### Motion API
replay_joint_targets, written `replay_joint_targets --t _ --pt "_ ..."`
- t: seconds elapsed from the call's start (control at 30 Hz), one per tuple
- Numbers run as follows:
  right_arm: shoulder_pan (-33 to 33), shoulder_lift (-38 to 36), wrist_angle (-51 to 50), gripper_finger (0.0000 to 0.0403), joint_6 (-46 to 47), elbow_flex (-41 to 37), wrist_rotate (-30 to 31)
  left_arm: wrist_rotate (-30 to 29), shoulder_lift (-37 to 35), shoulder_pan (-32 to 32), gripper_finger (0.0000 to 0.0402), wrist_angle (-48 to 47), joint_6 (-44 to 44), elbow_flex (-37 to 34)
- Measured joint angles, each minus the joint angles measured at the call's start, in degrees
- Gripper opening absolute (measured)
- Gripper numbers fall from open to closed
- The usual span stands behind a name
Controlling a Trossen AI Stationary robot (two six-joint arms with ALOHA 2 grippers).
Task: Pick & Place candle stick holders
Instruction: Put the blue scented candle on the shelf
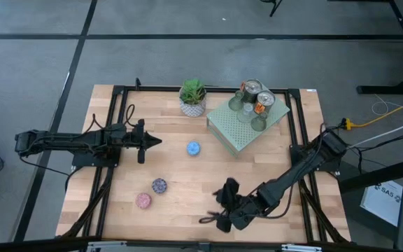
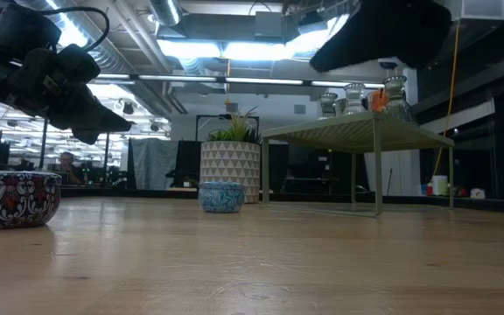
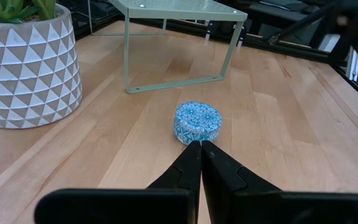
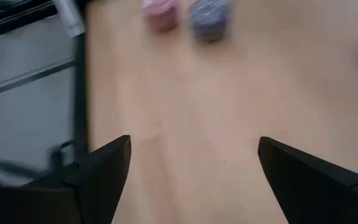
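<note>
On the wooden table (image 1: 187, 175), the pale green stand (image 1: 240, 129) already carries several holders. The left gripper (image 3: 200, 147), fingers pressed together, points at the blue holder (image 3: 197, 122); advancing shut, it would likely shove it away. The right gripper (image 4: 191, 152), spread wide and empty, faces the pink holder (image 4: 160, 14) and purple holder (image 4: 207, 18).

- Even overhead light, soft shadows on table (image 1: 187, 182).
- Low view: ceiling strip lights (image 2: 234, 48) glare above the plant pot (image 2: 230, 171); arms silhouetted.
- Right wrist view motion-blurred; pink holder (image 4: 160, 14) smeared.
</note>
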Motion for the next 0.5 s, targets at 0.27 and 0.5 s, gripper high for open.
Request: replay_joint_targets --t 0.27,0.5 --pt "1.2 7.5 7.8 0.0353 -0.1 0.0 -0.4 0.0 0.0 0.0 0.0005 0.0 0.0 0.0" --pt "-2.2 11.1 8.4 0.0353 -0.3 0.0 20.1 0.0 0.0 0.0 0.0007 0.0 0.0 0.0"
